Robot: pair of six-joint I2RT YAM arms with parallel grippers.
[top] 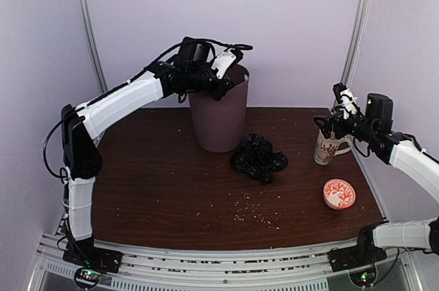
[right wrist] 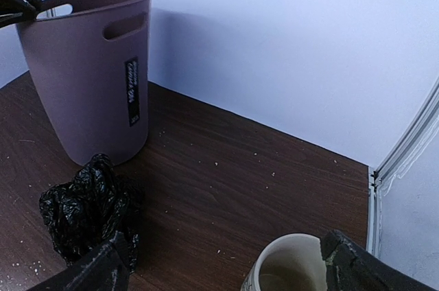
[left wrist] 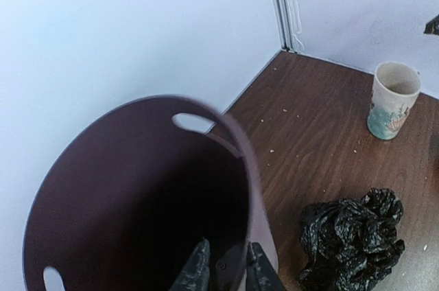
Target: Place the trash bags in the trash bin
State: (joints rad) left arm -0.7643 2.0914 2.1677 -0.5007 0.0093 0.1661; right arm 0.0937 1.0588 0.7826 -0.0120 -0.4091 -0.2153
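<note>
Lying between trash bin (top: 219,116) and mug (top: 326,147): trash bags (top: 258,157).

Mauve-brown trash bin (top: 219,116); black trash bags (top: 258,157); cream floral mug (top: 324,148); red-and-white patterned dish (top: 339,193); dark wood-grain table (top: 158,181).

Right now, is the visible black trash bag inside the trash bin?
No, the trash bag lies crumpled on the table beside the base of the trash bin.

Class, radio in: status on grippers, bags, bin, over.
Left gripper astride trash bin rim, grip unclear. Right gripper open over mug. Trash bag outside, beside bin.
</note>
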